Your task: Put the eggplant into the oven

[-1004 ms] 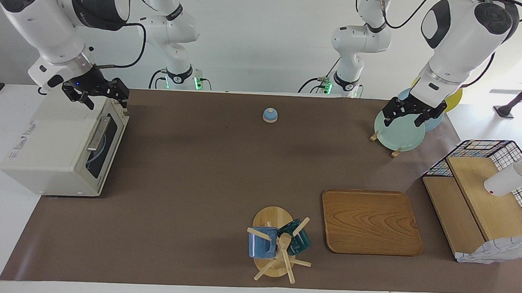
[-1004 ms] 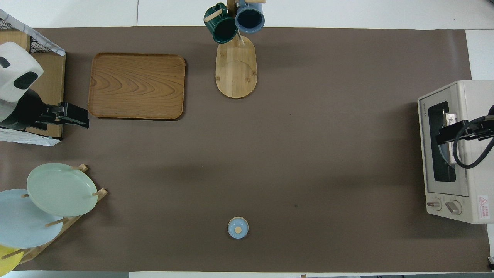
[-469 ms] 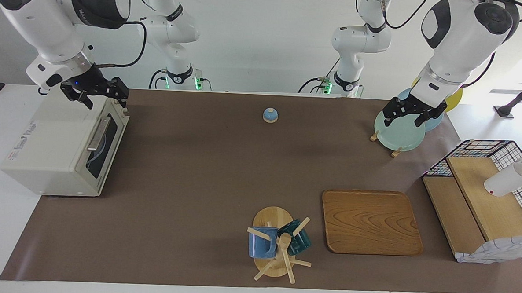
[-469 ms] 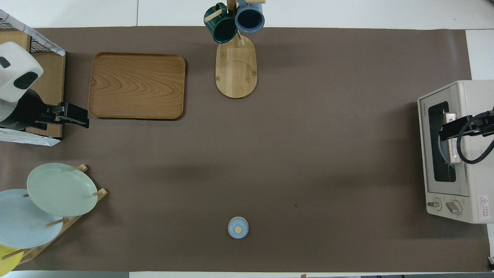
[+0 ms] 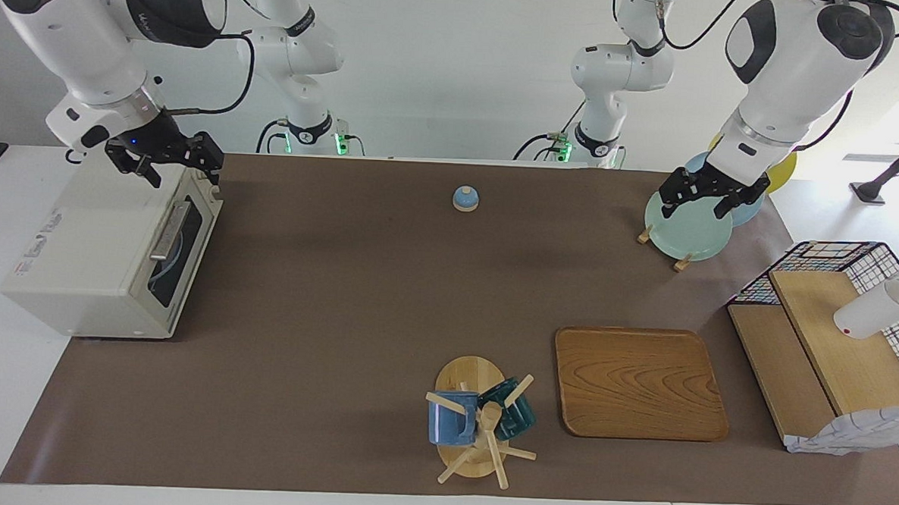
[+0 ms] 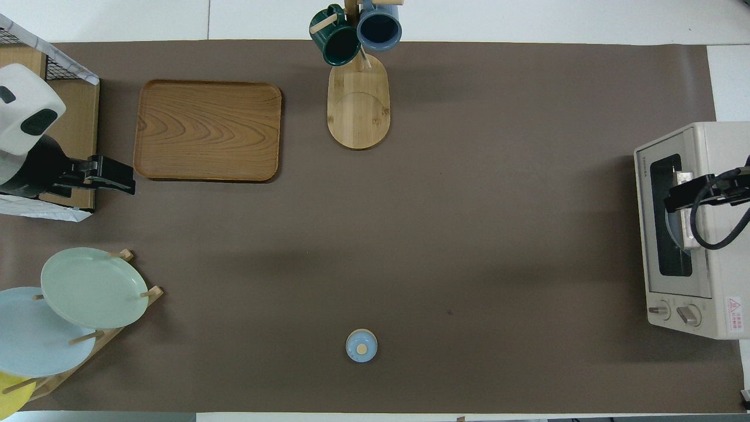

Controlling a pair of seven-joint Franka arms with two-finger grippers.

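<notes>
Facing view: oven (image 5: 108, 249) sits at the right arm's end of the table, door shut, bar handle (image 5: 170, 230) up against the glass. No eggplant visible anywhere in either view — not on the brown mat (image 5: 340, 316), not in either gripper. Through the glass only a pale curved shape shows; can't tell what it is. Judgement: task reads as either finished with the door closed or not startable from what's in view.

Right gripper (image 5: 167, 158) hangs over the oven's top edge near the door, fingers spread, holding nothing. Left gripper (image 5: 706, 195) hangs by the wire basket and the wooden tray, fingers spread, empty; that arm waits.

Around: small blue bell (image 5: 465, 198) mid-table near the robots, wooden tray (image 5: 637, 382), mug tree (image 5: 480, 424) with blue and green mugs at the table edge away from the robots, wire basket with wooden shelf (image 5: 825, 330) at the left arm's end. Nothing blocks the area in front of the oven door.
</notes>
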